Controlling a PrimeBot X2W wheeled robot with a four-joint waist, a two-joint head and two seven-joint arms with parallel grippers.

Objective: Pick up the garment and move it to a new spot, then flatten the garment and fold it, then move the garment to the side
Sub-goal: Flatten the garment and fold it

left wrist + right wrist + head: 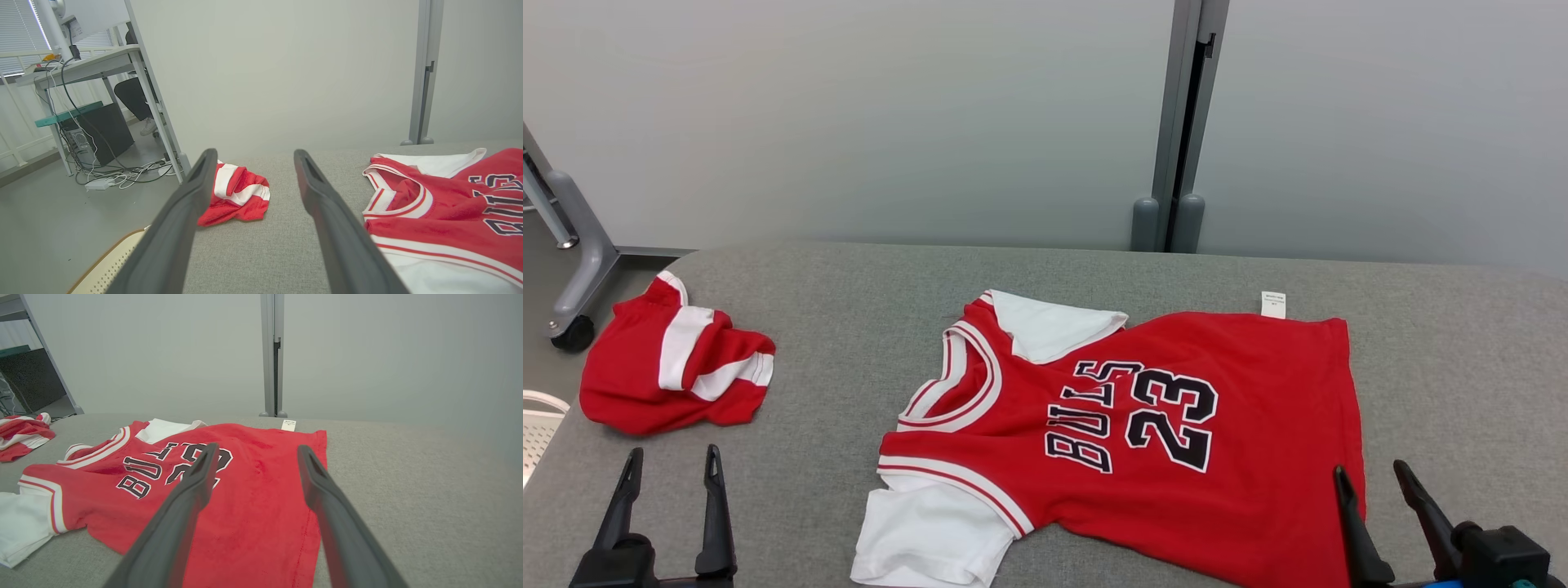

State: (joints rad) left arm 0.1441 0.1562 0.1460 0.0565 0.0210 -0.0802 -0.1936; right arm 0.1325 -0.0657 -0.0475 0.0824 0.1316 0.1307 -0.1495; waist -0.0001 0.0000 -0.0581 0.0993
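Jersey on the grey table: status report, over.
Left gripper open, empty. Right gripper open, empty. Jersey spread out, not yet folded, far sleeve flipped over. Crumpled red garment to its left, lying apart.

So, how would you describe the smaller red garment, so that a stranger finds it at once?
On the grey table, look at its left end. There lies a small crumpled red garment with white stripes. Unlike the flat jersey in the middle, it shows no lettering or number.
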